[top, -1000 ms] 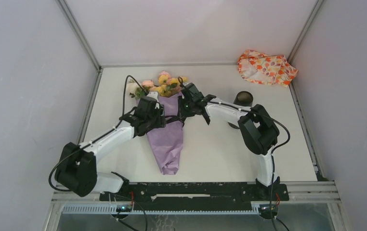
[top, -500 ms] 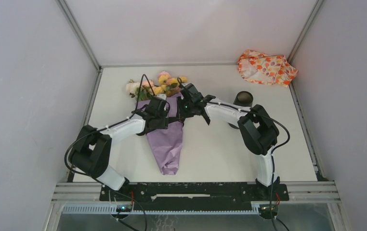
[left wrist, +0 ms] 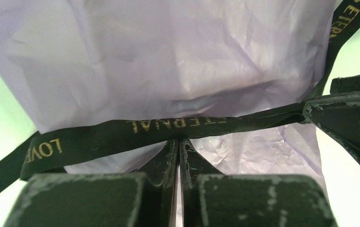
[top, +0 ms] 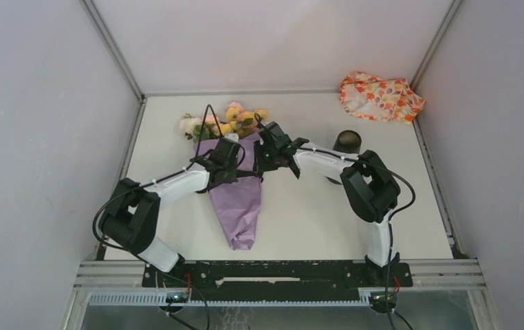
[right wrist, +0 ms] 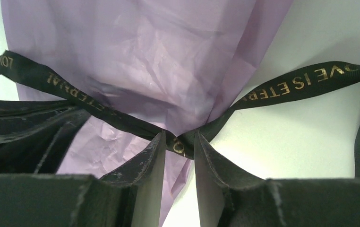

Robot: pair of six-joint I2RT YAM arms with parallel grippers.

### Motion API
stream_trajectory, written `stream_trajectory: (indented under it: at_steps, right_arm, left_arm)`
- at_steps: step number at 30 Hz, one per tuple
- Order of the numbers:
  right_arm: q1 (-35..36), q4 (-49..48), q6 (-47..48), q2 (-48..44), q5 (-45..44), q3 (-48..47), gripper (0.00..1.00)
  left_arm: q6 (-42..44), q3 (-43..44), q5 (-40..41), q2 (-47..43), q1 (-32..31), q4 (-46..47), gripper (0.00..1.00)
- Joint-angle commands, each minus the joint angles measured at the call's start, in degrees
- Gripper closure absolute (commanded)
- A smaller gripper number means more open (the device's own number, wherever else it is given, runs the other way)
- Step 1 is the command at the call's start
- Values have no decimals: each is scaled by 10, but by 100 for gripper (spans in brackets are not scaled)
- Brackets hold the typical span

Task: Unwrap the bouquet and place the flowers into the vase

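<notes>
Lilac paper (left wrist: 168, 56) wraps the bouquet (top: 235, 199), which lies flat on the table (top: 300, 213) between your two arms, flower heads (top: 226, 122) toward the far wall. Your right claw (right wrist: 178, 141) straddles the black ribbon (right wrist: 291, 87) at its knot, by the wrap's edge. Your left claw (left wrist: 180, 144) is clenched, its tips meeting at the ribbon's lower edge; whether it has caught the band you cannot tell. Beyond your right arm the black vase (top: 347, 141) stands upright, apart from the bouquet.

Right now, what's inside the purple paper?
The flowers poke out of the purple paper at its far end. Their stems are covered, so they cannot be seen.
</notes>
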State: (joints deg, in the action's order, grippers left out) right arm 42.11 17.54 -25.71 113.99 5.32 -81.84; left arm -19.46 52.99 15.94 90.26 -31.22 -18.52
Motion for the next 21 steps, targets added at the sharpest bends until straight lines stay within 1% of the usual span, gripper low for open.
stream_trajectory:
  at_steps: [1,7,11,16,21]
  right_arm:
    - [6,-20,-9,-47,4,10,63]
    - [13,-21,-9,-64,1,20,63]
    - [16,-21,-9,-70,0,25,63]
    - [22,-21,-10,-78,-4,31,63]
    - [26,-21,-7,-86,-11,35,63]
  left_arm:
    - [-3,33,33,-74,-2,-13,94]
    - [-14,63,47,-158,-1,-64,92]
    - [-21,92,45,-201,0,-80,91]
    - [-7,192,58,-212,2,-124,90]
    - [5,278,66,-207,10,-145,87]
